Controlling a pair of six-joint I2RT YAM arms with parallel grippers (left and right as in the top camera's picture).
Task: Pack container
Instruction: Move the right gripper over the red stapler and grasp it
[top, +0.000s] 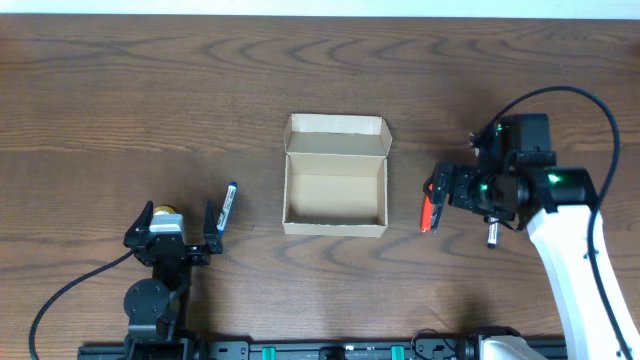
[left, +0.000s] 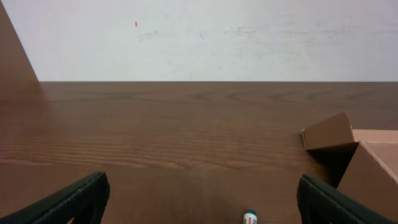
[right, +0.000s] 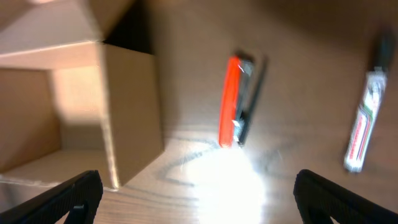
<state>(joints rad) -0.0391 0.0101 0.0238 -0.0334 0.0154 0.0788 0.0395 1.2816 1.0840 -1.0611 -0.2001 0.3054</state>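
The container is an open tan cardboard box at the table's middle, its lid flap folded back on the far side and its inside bare. It also shows in the right wrist view and in the left wrist view. My right gripper is open and empty, hovering just right of the box above a red and black hand tool that lies on the table. My left gripper is open and empty near the front left, beside a blue-capped marker, whose tip shows between the fingers.
A white marker with a dark cap lies right of the red tool. A small yellowish part shows at the left gripper. The dark wood table ends at a pale wall at the back.
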